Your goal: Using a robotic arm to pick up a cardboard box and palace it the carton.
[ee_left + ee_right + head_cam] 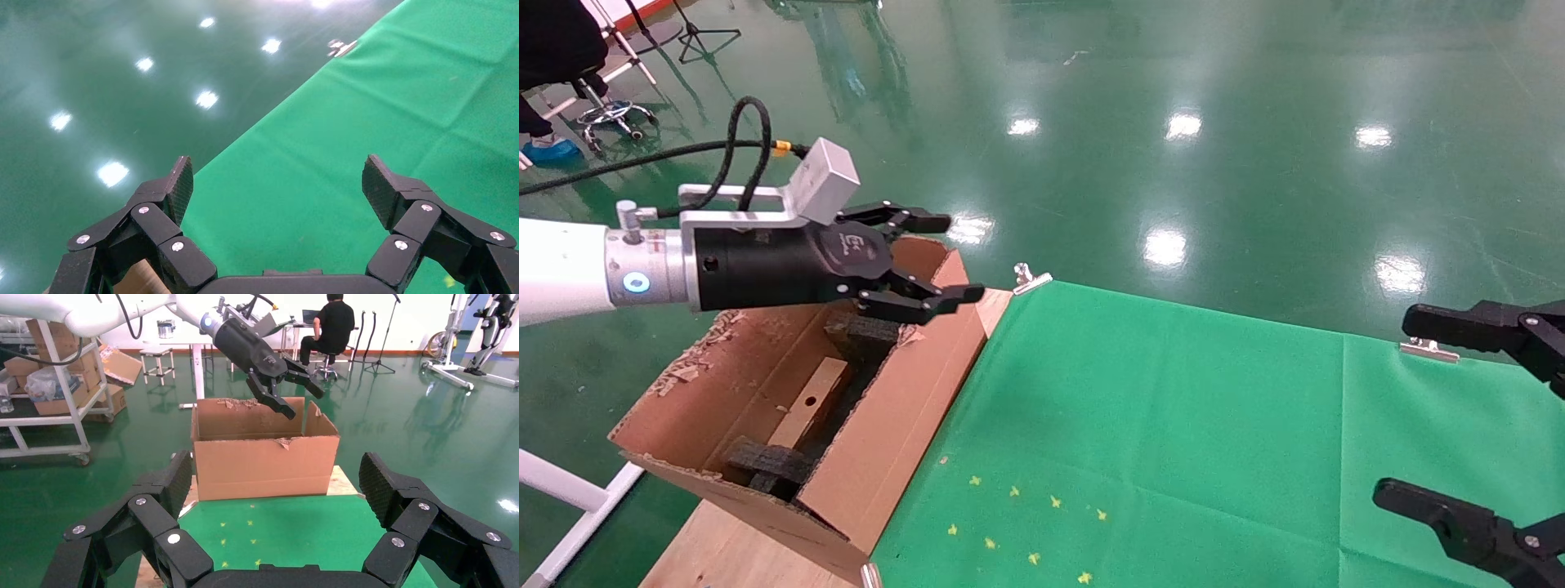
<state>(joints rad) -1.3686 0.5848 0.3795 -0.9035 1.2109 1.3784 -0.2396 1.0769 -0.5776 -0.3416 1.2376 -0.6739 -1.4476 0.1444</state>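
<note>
The carton [903,425] stands with its flaps up at the left end of the table, and also shows in the right wrist view [263,456]. Black foam pieces [768,465] lie inside it. Between them lies a tan rectangular block [809,404] that looks like the small cardboard box. My left gripper [956,256] hangs over the carton's far end, open and empty. Its own view shows the left gripper [276,177] with only green cloth between the fingers. It also shows in the right wrist view [304,403]. My right gripper [1400,407] is open and empty at the table's right edge [276,478].
A green cloth [1173,408] covers the wooden table [731,547], held by metal clips [1030,278] at the far edge. Small yellow star marks [1026,523] dot the cloth near the carton. A shelf cart [49,386] and a seated person [336,324] are far behind.
</note>
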